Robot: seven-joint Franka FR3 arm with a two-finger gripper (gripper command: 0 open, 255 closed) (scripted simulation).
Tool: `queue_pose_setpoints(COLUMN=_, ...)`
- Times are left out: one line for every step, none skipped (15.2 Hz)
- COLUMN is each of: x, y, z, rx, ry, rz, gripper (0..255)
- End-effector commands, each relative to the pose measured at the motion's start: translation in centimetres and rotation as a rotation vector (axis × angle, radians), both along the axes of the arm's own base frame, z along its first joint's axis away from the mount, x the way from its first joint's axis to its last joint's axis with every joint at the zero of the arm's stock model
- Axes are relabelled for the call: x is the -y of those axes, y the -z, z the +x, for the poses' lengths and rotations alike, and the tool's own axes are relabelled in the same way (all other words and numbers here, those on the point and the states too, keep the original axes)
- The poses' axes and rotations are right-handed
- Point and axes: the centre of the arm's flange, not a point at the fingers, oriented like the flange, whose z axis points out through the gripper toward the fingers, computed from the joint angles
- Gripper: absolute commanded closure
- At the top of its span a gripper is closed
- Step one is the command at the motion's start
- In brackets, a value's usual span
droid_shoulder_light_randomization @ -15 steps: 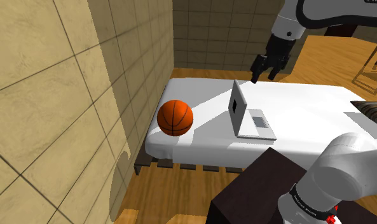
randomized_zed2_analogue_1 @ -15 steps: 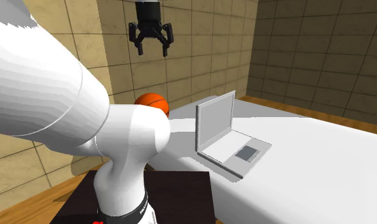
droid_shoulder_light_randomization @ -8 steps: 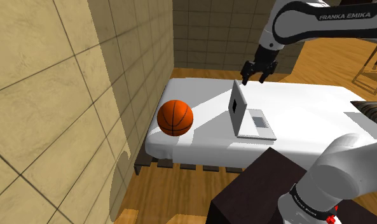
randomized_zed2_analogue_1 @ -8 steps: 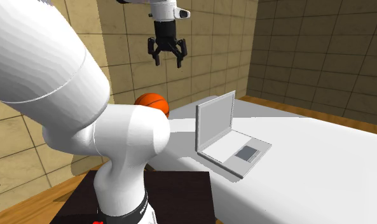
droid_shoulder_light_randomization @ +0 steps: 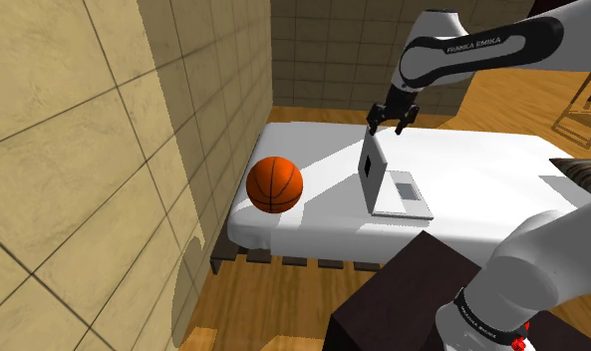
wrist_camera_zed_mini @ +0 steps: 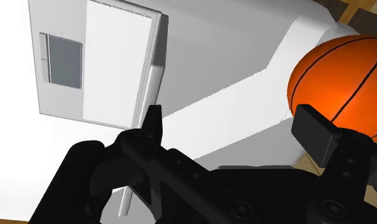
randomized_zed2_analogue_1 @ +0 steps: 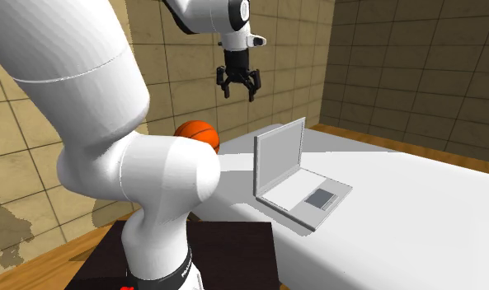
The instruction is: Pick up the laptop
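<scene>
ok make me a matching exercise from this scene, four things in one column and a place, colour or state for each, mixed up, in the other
1 laptop
2 basketball
3 gripper
4 bed

a orange and round
b open, in the air over the bed
c white, bears two things
d lid raised, lying on the bed

Pairs: 1-d, 2-a, 3-b, 4-c

The laptop (droid_shoulder_light_randomization: 398, 194) sat on the bed (droid_shoulder_light_randomization: 482, 170), with the basketball (droid_shoulder_light_randomization: 275, 183) on the same bed, toward the shoulder view's left. The gripper (droid_shoulder_light_randomization: 391, 125) hung above the laptop's screen, apart from it.
</scene>
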Motion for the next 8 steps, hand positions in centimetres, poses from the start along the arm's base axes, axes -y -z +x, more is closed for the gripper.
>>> queue_pose_setpoints(x=1.6, y=1.3, z=1.5, rx=0.007, ry=0.033, rz=-0.002, gripper=0)
queue_pose_setpoints(x=2.5, y=2.0, z=2.2, rx=0.010, ry=0.049, rz=-0.002, gripper=0)
queue_pose_setpoints(x=3.3, y=2.7, z=2.9, rx=0.013, ry=0.065, rz=-0.002, gripper=0)
queue_pose_setpoints(x=4.2, y=3.4, z=3.6, rx=0.016, ry=0.081, rz=-0.003, gripper=0)
queue_pose_setpoints(x=5.0, y=4.0, z=4.2, rx=0.019, ry=0.097, rz=-0.003, gripper=0)
queue_pose_setpoints(x=5.9, y=4.7, z=4.9, rx=0.022, ry=0.113, rz=-0.003, gripper=0)
queue_pose_setpoints(x=6.8, y=5.3, z=5.5, rx=0.025, ry=0.129, rz=-0.004, gripper=0)
queue_pose_setpoints(x=7.7, y=6.0, z=6.2, rx=0.028, ry=0.145, rz=-0.004, gripper=0)
